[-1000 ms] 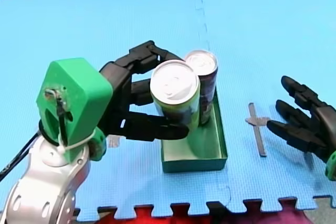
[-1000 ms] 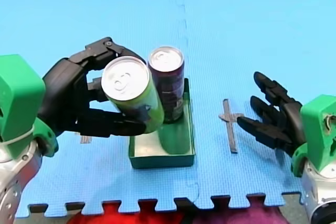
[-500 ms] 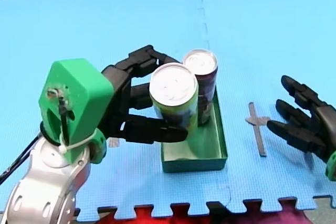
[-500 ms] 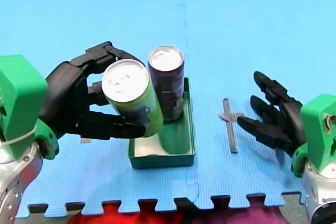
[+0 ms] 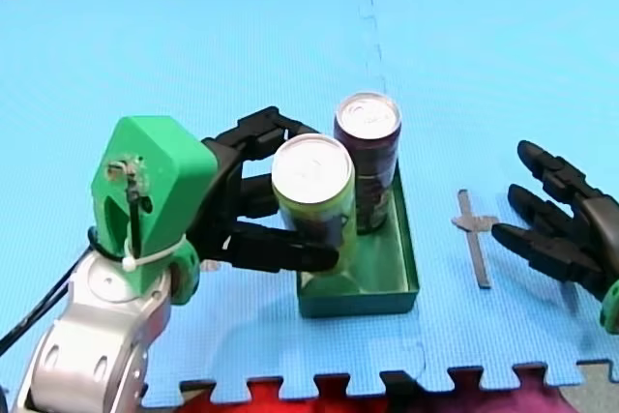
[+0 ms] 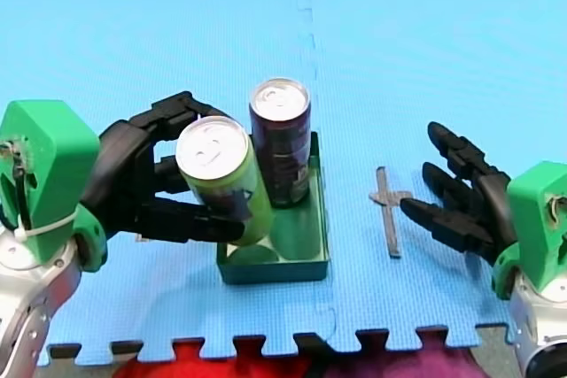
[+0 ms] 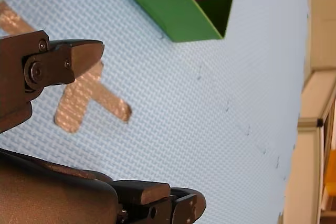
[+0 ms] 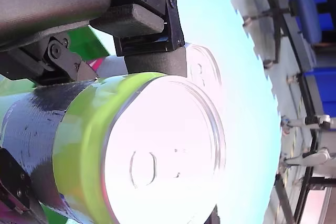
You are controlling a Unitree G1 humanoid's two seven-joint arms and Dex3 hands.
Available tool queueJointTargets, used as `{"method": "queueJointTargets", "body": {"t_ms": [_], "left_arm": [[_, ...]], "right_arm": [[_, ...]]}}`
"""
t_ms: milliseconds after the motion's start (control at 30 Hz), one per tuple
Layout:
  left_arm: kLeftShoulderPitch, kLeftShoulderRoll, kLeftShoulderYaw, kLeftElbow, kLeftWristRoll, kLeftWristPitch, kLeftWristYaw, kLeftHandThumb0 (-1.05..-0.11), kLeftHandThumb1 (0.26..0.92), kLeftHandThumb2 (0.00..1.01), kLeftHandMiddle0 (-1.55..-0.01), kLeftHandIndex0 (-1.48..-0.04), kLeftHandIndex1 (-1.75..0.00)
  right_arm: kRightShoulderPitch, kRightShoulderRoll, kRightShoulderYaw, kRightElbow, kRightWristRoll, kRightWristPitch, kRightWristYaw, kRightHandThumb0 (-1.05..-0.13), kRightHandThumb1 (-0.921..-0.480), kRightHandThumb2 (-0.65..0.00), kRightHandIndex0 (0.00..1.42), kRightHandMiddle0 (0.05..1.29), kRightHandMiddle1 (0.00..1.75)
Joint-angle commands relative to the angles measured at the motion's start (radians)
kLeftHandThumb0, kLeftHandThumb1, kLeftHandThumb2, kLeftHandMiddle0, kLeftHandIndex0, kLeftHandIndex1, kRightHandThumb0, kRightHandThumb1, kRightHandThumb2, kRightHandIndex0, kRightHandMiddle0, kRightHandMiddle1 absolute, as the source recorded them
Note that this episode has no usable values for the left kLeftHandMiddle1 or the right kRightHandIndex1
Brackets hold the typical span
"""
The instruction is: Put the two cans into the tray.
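Spanning the frame, a blue foam mat (image 5: 193,55) carries everything. At centre left, the robot's left hand (image 5: 232,208) wraps its fingers round a lime-green can (image 5: 314,191) with a dark band and silver top, tilted, its base inside the near-left corner of a green tray (image 5: 407,268) at lower centre. The right hand (image 5: 561,234), lower right, holds nothing. A purple can (image 5: 368,157) stands upright at the tray's far end. A tape cross (image 5: 476,239) lies just left of the right hand.
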Motion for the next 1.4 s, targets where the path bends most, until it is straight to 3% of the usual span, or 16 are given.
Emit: {"method": "queueJointTargets", "body": {"t_ms": [0,567,1367], "left_arm": [[-0.011,0.003,0.007,0.005,0.000,-0.018,-0.002,-0.280,0.799,0.00,-0.89,-0.50,-1.75],[-0.025,0.001,-0.005,0.034,0.010,-0.056,-0.015,-0.279,0.802,0.00,-0.89,-0.50,-1.75],[-0.016,-0.001,-0.049,0.045,0.059,-0.091,-0.034,-0.284,0.808,0.00,-0.90,-0.51,-1.75]], "right_arm": [[0.004,-0.001,0.000,-0.001,-0.001,-0.002,-0.002,-1.048,-0.921,-0.116,0.23,0.19,0.00],[0.005,0.014,0.002,-0.006,0.001,-0.006,-0.012,-1.048,-0.921,-0.115,0.23,0.20,0.00],[0.007,0.021,-0.002,-0.004,0.004,-0.004,-0.013,-1.048,-0.921,-0.111,0.24,0.20,0.00]]}}
